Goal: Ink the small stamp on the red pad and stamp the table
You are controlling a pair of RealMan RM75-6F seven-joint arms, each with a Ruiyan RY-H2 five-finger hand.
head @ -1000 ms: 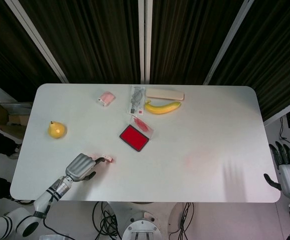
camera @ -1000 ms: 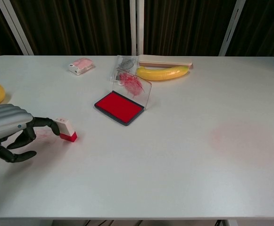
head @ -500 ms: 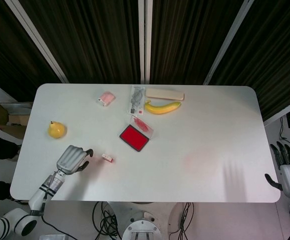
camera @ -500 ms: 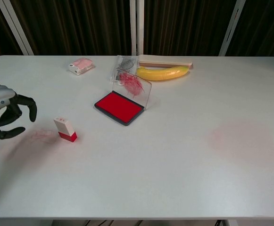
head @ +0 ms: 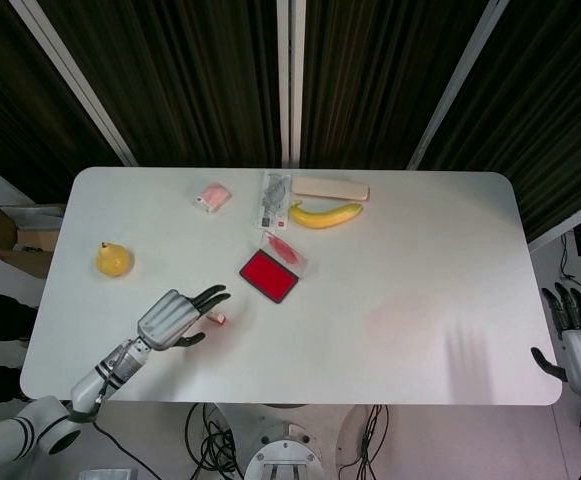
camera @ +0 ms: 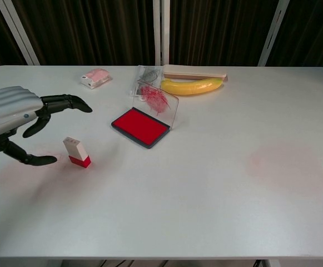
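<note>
At lower left of the head view, the left hand [head: 173, 319] hovers with fingers spread apart, holding nothing, just beside the stamp [camera: 76, 152], which stands upright on the table [camera: 217, 189], red base down. The open red pad [camera: 140, 125] lies right of it near the middle, lid raised. The right hand [head: 577, 340] sits off the table's lower right edge, fingers apart and empty.

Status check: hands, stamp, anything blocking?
Left hand open, hovering above small stamp, not touching. Right hand open, off table edge. Stamp upright; path to red ink pad unobstructed.
</note>
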